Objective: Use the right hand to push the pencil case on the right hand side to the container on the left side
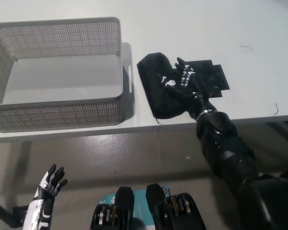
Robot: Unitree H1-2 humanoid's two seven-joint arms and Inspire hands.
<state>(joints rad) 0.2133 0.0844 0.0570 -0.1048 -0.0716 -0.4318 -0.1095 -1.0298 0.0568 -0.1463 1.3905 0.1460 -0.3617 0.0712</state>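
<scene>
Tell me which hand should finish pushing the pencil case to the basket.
Right. The black right hand already rests on the black pencil case, just right of the mesh basket. The white left hand hangs open below the table edge, away from both.

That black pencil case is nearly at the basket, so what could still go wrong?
The pencil case lies close to the table's front edge, so a skewed push from the right hand might tip it off. It could also jam against the basket's wall or shove the basket along. The left hand hangs below the table, too far to help.
</scene>
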